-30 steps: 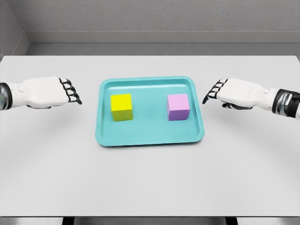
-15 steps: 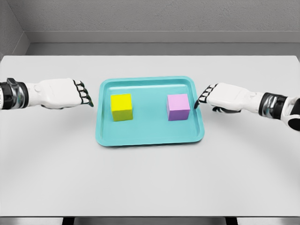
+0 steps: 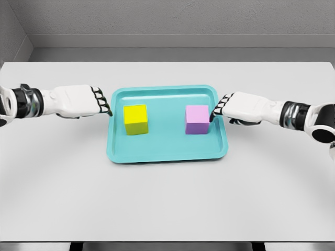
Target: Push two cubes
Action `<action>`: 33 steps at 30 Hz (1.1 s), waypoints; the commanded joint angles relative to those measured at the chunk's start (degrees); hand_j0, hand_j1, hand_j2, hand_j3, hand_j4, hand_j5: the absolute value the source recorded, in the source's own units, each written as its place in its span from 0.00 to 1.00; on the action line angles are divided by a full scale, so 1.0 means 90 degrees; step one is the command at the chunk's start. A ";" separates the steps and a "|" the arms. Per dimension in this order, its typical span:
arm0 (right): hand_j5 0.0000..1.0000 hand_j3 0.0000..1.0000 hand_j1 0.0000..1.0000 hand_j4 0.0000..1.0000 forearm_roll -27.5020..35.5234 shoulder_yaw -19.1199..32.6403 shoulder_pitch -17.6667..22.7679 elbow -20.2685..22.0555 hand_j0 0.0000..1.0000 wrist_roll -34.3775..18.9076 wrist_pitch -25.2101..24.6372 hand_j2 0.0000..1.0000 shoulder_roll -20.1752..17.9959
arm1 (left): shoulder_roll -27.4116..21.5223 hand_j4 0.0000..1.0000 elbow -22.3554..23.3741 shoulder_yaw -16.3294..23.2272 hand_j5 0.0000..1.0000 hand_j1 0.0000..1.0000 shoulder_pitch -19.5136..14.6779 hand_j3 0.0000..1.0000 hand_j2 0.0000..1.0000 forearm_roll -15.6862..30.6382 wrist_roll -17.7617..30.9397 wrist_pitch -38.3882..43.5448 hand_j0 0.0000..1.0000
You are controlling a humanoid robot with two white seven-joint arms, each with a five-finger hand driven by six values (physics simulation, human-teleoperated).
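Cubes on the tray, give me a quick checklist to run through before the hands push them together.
1. Both cubes sit flat inside the tray: ok.
2. Right hand is at the purple cube, fingertips at its right face: ok, though firm contact cannot be told.
3. Left hand is at the yellow cube: not ok, it is at the tray's left rim with a gap to the cube.
4. Path between the cubes is bare tray floor: ok.
5. Neither hand is holding anything, fingers curled downward: ok.
6. Left fingertips clear the tray rim: cannot tell.
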State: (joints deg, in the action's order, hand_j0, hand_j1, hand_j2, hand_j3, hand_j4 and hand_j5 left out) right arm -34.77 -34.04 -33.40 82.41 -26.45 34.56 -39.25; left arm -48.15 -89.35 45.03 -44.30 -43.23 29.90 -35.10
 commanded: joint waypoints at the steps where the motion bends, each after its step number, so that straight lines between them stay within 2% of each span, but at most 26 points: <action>1: 0.67 0.67 0.67 0.67 -0.0092 -0.0065 0.0000 0.0004 0.67 -0.0020 0.0049 0.67 0.0045 | 0.0076 0.84 0.0006 0.0007 0.84 0.84 -0.0010 0.84 0.84 -0.0011 -0.0002 0.0011 0.84; 12: 0.66 0.66 0.66 0.66 -0.0072 -0.0065 -0.0029 0.0004 0.66 -0.0010 0.0049 0.66 0.0181 | 0.0252 0.84 0.0035 0.0065 0.84 0.84 -0.0010 0.84 0.84 -0.0011 -0.0002 0.0011 0.84; 19: 0.65 0.65 0.65 0.65 -0.0072 -0.0065 -0.0039 -0.0025 0.65 0.0019 0.0049 0.65 0.0240 | 0.0301 0.84 0.0221 0.0153 0.84 0.84 0.0010 0.84 0.84 -0.0069 0.0008 0.0011 0.84; 33: 0.65 0.65 0.65 0.65 -0.0082 -0.0241 -0.0039 -0.0221 0.65 0.0019 0.0049 0.65 0.0367 | 0.0809 0.84 0.0230 0.0143 0.84 0.84 -0.0049 0.84 0.84 -0.0294 0.0164 0.0011 0.84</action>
State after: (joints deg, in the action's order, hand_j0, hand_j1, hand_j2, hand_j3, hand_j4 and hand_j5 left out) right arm -31.28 -35.15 -33.66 80.71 -25.48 32.94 -36.10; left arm -41.45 -87.35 46.38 -44.74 -45.91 31.09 -35.09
